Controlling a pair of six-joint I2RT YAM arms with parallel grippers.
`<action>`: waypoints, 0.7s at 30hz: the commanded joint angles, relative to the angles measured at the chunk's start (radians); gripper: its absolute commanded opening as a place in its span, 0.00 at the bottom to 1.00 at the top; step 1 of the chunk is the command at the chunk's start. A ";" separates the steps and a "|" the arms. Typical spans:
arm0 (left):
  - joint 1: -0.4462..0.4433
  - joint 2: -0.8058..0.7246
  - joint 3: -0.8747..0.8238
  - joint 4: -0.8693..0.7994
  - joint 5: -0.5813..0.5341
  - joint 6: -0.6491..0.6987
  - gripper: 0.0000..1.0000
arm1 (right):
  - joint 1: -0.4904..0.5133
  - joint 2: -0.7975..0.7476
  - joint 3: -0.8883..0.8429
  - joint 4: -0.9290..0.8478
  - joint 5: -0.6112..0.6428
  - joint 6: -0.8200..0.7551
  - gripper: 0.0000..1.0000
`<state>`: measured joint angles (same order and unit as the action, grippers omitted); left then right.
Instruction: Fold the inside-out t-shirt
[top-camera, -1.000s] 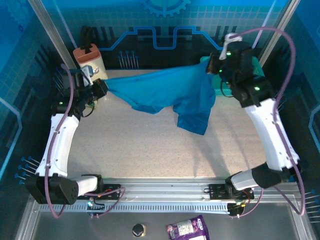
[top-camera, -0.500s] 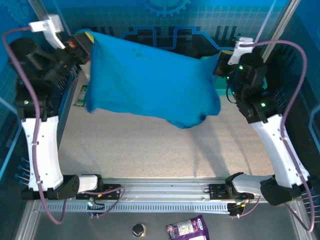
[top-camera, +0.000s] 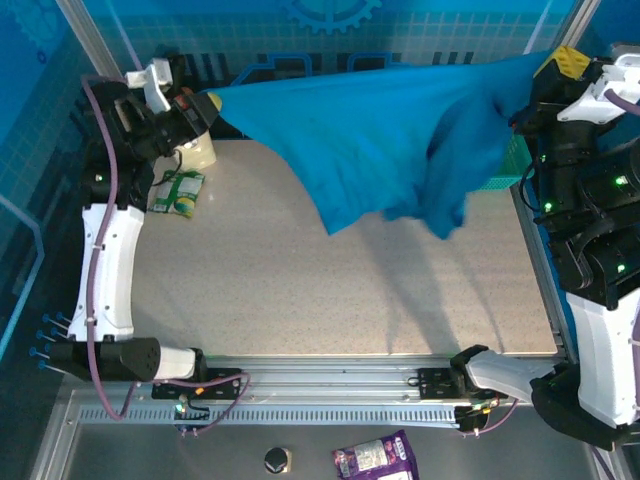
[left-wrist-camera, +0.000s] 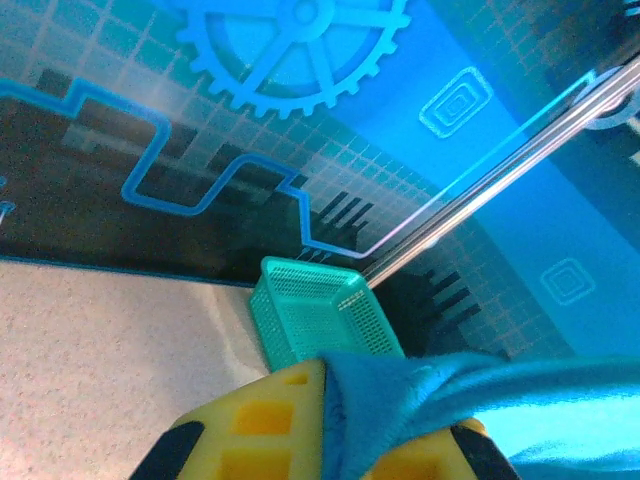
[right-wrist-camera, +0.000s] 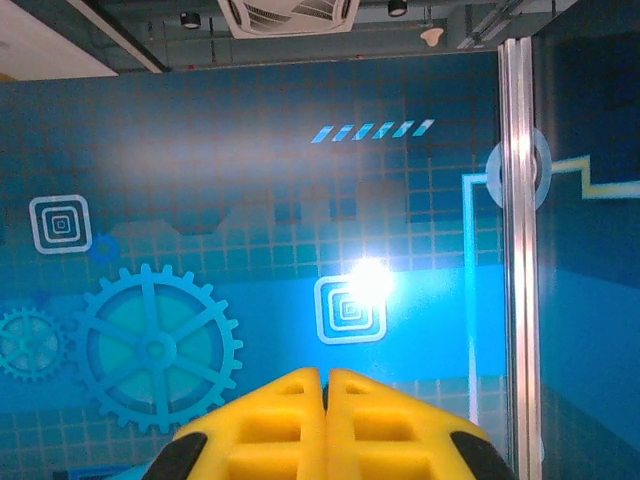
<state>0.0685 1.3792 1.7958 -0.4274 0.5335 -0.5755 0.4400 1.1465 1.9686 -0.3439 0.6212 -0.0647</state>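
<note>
Your left hand (top-camera: 207, 103) and right hand (top-camera: 560, 65) each pinch the t-shirt (top-camera: 380, 130), spreading it in midair above the counter (top-camera: 300, 300); next, probably lay it flat.

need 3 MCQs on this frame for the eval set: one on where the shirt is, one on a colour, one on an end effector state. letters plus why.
1. Where is the t-shirt?
A) flat on the table
B) in the air between the two end effectors
C) stuffed in the basket

2. What colour is the mesh basket?
A) red
B) white
C) teal

3. What state is the left end effector in?
A) shut on the t-shirt
B) wide open
C) shut on nothing

Key:
1 B: the top view shows it stretched from the left end effector to the right end effector, off the table.
2 C: the left wrist view shows it teal, by the back wall.
3 A: the left wrist view shows blue cloth pinched between its yellow fingers.
</note>
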 joint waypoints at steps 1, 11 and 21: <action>0.025 -0.001 0.283 -0.036 -0.038 0.014 0.00 | 0.013 0.103 -0.062 -0.039 0.033 0.038 0.00; 0.028 -0.056 0.168 -0.090 -0.102 0.032 0.00 | 0.024 0.058 -0.100 0.061 0.069 -0.023 0.00; 0.030 -0.135 0.194 -0.123 -0.195 0.065 0.00 | 0.058 -0.041 -0.155 0.056 0.048 -0.033 0.00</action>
<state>0.0841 1.3102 1.9663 -0.5503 0.4034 -0.5430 0.4858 1.1660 1.8290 -0.3641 0.6464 -0.0765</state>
